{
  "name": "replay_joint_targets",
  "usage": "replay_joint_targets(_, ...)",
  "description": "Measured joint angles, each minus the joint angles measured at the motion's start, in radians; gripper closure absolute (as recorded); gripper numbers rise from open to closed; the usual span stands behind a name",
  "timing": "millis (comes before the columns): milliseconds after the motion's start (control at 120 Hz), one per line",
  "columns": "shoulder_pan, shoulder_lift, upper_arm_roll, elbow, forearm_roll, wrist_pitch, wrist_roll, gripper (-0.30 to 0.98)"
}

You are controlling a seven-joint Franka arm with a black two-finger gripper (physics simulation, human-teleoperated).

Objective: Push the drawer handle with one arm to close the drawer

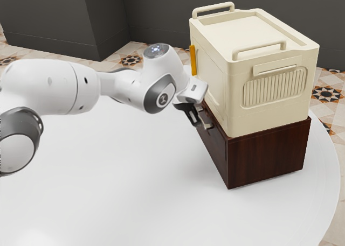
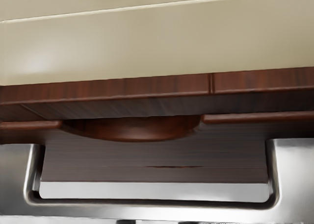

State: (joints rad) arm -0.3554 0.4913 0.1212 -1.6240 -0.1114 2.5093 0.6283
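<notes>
The black gripper (image 1: 195,118) is at the front of the dark wooden cabinet (image 1: 267,152) in the exterior view, tilted downward beside the metal drawer handle (image 1: 206,125). Contact between them cannot be made out. Seen from the wrist, the wide silver handle (image 2: 152,209) runs in front of the wooden drawer front (image 2: 157,160), which has a curved notch in its upper edge. A dark band lies between that edge and the cabinet's top board (image 2: 147,87). The drawer front looks close to the cabinet; whether it is fully flush cannot be told.
A cream box (image 1: 264,90) with raised handles stands on top of the cabinet, close above my hand. A yellow upright piece (image 1: 193,60) is at its side, near the arm. The round white table (image 1: 135,192) extends in front of the cabinet.
</notes>
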Motion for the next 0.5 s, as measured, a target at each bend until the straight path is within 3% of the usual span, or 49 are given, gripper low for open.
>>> replay_joint_targets(150, 0.008, -0.024, -0.007, -0.028, -0.002, 0.006, -0.001, 0.62)
replay_joint_targets(250, 0.024, -0.235, -0.002, -0.275, -0.022, 0.0, -0.007, 0.61)
replay_joint_targets(333, 0.134, -0.426, -0.039, -0.378, -0.028, -0.123, -0.053, 0.53)
replay_joint_targets(383, 0.183, -0.485, -0.036, -0.33, -0.04, -0.237, -0.092, 0.42)
replay_joint_targets(500, 0.244, -0.516, 0.028, -0.016, -0.056, -0.555, -0.178, 0.24)
